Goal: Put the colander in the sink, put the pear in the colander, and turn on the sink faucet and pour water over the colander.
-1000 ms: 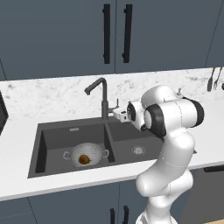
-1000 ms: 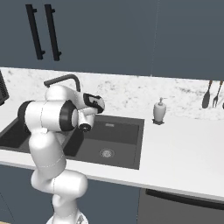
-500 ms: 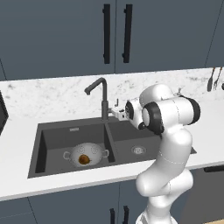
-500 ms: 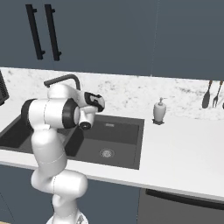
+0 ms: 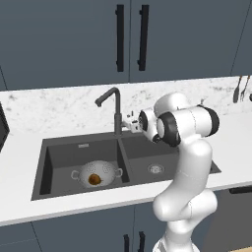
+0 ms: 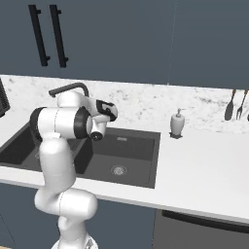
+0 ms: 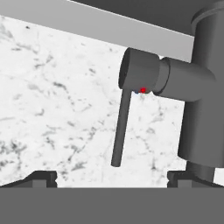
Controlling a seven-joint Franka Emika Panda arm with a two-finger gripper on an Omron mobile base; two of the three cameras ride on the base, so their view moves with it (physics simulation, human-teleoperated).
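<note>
The silvery colander (image 5: 96, 173) sits in the left basin of the dark grey sink (image 5: 63, 153), and the brown pear (image 5: 94, 179) lies inside it. The dark faucet (image 5: 116, 109) rises behind the divider, its spout angled left over the left basin; no water runs from it. My gripper (image 5: 132, 121) hovers just right of the faucet's stem, above the sink's back rim. In the hand view the faucet's thin side lever (image 7: 121, 128) hangs down from its round hub, centred between my open fingertips (image 7: 42, 176), with the stem (image 7: 204, 92) at the right.
A white soap dispenser (image 6: 177, 123) stands on the marble counter (image 6: 204, 155) behind the sink's right corner. Utensils (image 6: 234, 103) hang on the back wall at far right. The right basin (image 5: 156, 169) holds just its drain. Dark cabinets hang above.
My gripper has moved left toward the faucet's stem and lever. The colander and pear have stayed still.
</note>
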